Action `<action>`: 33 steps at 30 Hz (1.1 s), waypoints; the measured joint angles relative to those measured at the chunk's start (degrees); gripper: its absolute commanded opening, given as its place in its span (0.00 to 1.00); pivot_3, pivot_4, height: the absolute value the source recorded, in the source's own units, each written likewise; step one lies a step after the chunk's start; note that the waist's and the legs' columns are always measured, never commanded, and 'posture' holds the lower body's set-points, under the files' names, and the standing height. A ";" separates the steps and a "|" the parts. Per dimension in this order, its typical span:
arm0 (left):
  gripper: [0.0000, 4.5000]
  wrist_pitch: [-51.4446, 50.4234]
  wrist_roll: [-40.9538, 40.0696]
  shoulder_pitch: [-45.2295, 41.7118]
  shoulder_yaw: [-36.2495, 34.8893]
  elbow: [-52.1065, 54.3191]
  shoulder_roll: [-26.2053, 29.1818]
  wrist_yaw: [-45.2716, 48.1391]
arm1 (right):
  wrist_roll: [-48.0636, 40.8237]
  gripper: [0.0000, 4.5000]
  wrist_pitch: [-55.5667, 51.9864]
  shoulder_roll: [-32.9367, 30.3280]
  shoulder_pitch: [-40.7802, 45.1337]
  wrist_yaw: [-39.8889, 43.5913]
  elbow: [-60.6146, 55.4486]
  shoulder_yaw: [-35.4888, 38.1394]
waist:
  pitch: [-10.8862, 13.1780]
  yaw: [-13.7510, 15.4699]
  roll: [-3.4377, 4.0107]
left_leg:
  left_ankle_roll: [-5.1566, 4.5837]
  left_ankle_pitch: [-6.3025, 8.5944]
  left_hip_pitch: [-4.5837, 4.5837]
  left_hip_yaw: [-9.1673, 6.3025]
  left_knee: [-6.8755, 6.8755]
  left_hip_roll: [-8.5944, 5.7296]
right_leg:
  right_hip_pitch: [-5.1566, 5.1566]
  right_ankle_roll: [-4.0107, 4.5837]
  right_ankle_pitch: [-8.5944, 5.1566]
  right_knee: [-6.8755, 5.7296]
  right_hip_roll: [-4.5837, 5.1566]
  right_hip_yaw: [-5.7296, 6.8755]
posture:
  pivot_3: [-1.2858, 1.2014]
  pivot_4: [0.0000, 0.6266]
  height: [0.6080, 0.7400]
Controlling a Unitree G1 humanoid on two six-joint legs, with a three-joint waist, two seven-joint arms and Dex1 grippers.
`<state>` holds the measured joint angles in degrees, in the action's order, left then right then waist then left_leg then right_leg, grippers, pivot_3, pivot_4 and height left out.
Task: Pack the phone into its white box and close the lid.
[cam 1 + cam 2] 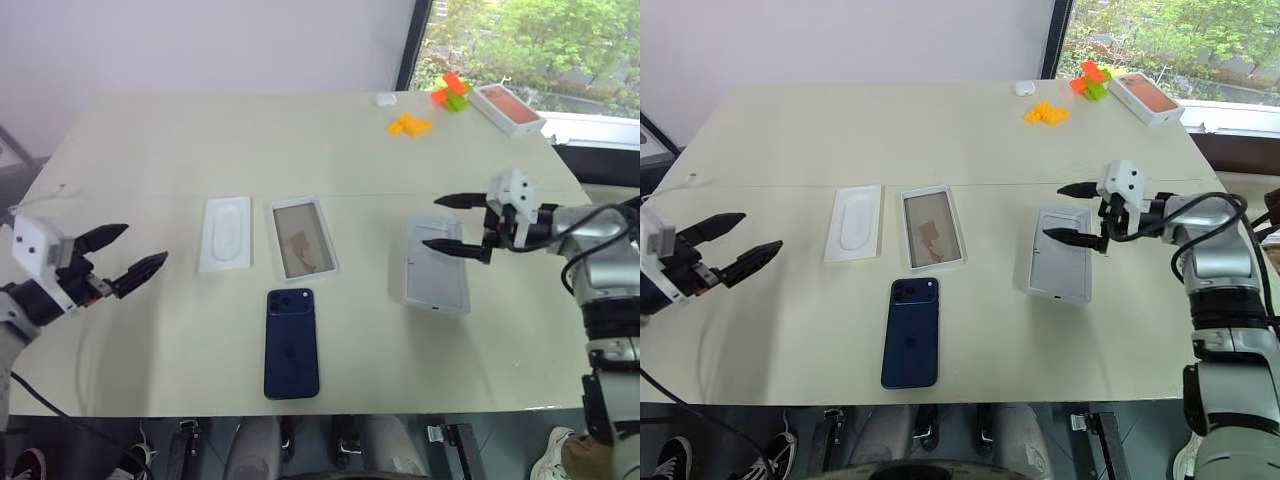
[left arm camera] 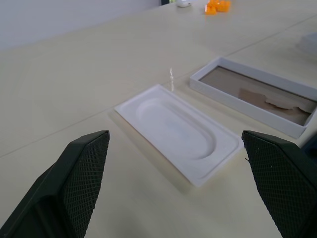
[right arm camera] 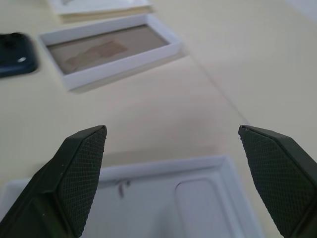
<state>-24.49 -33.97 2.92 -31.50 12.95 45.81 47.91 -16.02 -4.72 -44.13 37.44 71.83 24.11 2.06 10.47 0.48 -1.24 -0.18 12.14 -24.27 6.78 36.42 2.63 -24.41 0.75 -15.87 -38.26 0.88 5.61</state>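
Hovering over the table's left edge, the left gripper (image 1: 130, 254) has its two black, mesh-textured fingers spread wide with nothing between them. The table (image 1: 300, 140) is a smooth, matte, pale cream slab with a thin seam running across the middle. Right of the left gripper lies a thin white insert (image 1: 226, 233), a moulded rectangle with a smooth oval recess, flat on the surface. Just beside it on the right sits the white box (image 1: 303, 237), a shallow rectangular tray with thin white walls and a brownish-grey, papery floor with a lighter patch. Near side of that tray, close but apart, the phone (image 1: 291, 342) lies flat, a slim glossy navy slab with rounded corners and a wide camera bump across its far end. Further right, well apart, the lid (image 1: 436, 265) lies open side up, a deeper white shell with a plain pale inside. The right gripper (image 1: 456, 225) hangs over the lid's far end, fingers wide apart, gripping nothing. At the far right sit orange and green blocks (image 1: 430, 108) and a box with a reddish-orange top (image 1: 507, 107).
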 measured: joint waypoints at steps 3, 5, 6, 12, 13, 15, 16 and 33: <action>1.00 -1.36 0.59 -0.96 1.63 0.39 -0.46 -2.30 | 0.09 0.99 0.02 1.43 0.57 -2.41 -0.09 0.21 | 0.00 -0.01 0.00 | 0.00 0.00 0.00 0.00 0.00 0.00 | 0.00 0.00 0.00 0.00 0.00 0.00 | 0.52 0.24 0.98; 1.00 -1.96 0.81 -1.06 1.78 0.46 -1.01 -3.57 | 0.27 0.99 -0.04 2.59 0.55 -4.31 -0.20 0.21 | 0.00 -0.04 0.00 | 0.00 0.00 -0.01 0.00 0.01 0.00 | 0.00 0.00 0.00 0.00 0.00 0.00 | 0.52 0.24 0.98; 1.00 -2.50 0.89 -1.41 2.09 0.47 -1.07 -4.30 | 0.46 0.99 -0.27 3.04 0.55 -5.21 -0.37 0.16 | 0.00 -0.02 0.00 | 0.00 0.00 0.00 0.00 0.01 0.00 | 0.00 0.00 0.00 -0.01 0.00 0.00 | 0.52 0.24 0.98; 1.00 -7.77 2.24 -7.83 3.94 -0.87 -3.33 -13.09 | 1.08 0.99 -5.62 6.51 0.59 -10.56 -6.00 -0.29 | 0.00 0.07 -0.01 | 0.00 -0.01 -0.01 -0.01 0.02 0.00 | 0.00 -0.01 0.01 -0.03 0.00 0.00 | 0.52 0.24 0.98; 1.00 -9.22 2.55 -9.30 4.53 -1.06 -3.67 -15.13 | 1.39 0.99 -5.95 7.43 0.46 -11.58 -8.31 -1.20 | 0.00 0.01 -0.01 | 0.00 0.00 -0.01 -0.01 0.02 0.01 | 0.00 -0.01 0.01 -0.05 0.00 0.00 | 0.52 0.24 0.98; 1.00 -12.10 2.99 -12.08 6.04 -0.79 -5.29 -19.14 | 3.23 0.99 -5.21 8.02 0.04 -12.96 -11.69 -3.35 | 0.00 0.02 0.00 | 0.00 0.00 -0.01 -0.01 0.00 -0.01 | 0.00 -0.02 0.01 -0.05 0.00 0.00 | 0.52 0.24 0.98; 1.00 -14.26 3.08 -13.44 6.45 -0.76 -6.62 -21.62 | 4.24 0.99 -4.50 8.14 -0.24 -13.37 -12.73 -4.16 | -0.01 0.03 -0.01 | 0.00 -0.01 -0.03 -0.01 0.02 -0.01 | 0.00 -0.02 0.01 -0.04 0.00 0.00 | 0.52 0.24 0.98; 1.00 -33.56 4.15 -26.96 9.45 -6.44 -21.47 -42.89 | 5.81 0.99 -6.63 12.53 -3.34 -15.65 -23.29 -10.27 | -0.07 0.17 -0.14 | 0.28 -0.17 -0.04 -0.07 0.17 -0.04 | 0.04 -0.03 0.02 -0.14 0.00 0.00 | 0.52 0.24 0.98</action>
<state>-58.05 -29.82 -24.04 -22.05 6.51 24.34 5.02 -10.21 -11.35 -31.60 34.10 56.18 0.83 -8.21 10.39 0.64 -1.38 0.10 11.97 -24.31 6.71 36.58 2.60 -24.38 0.73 -15.85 -38.40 0.88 5.61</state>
